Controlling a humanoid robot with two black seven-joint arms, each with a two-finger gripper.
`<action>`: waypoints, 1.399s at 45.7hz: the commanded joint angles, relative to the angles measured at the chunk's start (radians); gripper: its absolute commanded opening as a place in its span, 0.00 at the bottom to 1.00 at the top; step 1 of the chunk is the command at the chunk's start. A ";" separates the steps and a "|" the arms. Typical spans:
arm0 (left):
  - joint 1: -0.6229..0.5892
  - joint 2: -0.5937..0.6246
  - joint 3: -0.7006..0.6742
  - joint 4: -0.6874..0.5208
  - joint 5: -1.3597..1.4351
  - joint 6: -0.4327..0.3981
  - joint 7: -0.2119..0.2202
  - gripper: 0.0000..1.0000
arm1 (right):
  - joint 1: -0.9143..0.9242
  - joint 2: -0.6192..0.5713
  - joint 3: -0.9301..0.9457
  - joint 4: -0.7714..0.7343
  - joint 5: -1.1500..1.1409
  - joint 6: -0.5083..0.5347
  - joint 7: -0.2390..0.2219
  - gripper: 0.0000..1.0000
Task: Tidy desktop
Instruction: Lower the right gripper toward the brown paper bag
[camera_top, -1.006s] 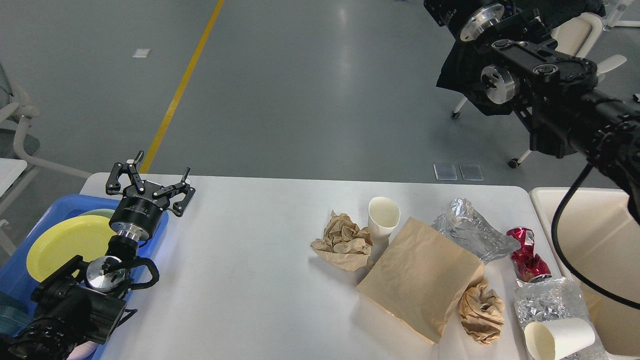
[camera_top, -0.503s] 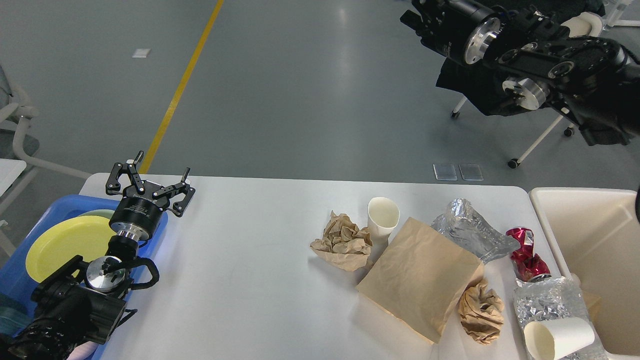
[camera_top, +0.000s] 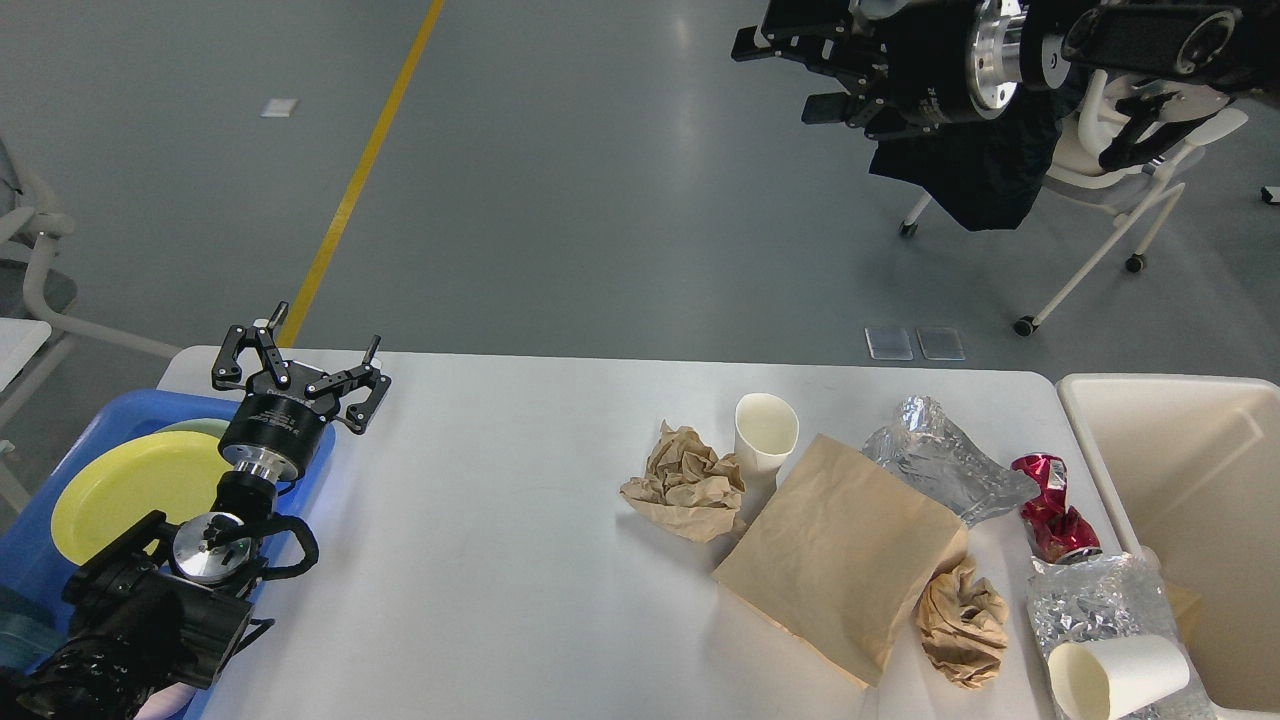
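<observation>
Head view: littered desktop (camera_top: 520, 520) before grey floor (camera_top: 600, 180).

**My arms: black with bare metal**

My left arm (camera_top: 150, 600) is matte black, with a silver disc at one joint, a looped black cable and a polished collar under its linkage-style jaws. My right arm (camera_top: 1090, 45) is black too, with a bright metal ring and small white lettering.
</observation>
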 joint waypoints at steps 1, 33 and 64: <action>0.000 0.000 0.000 0.000 0.000 0.000 0.000 1.00 | 0.010 0.002 -0.013 0.018 0.001 0.063 0.000 1.00; 0.000 0.000 0.000 0.000 0.000 0.000 0.000 1.00 | 0.016 0.000 -0.005 0.020 0.001 0.073 0.000 1.00; 0.001 0.000 0.001 0.000 0.000 0.000 0.000 1.00 | 0.026 0.003 0.038 0.102 -0.001 0.136 0.005 1.00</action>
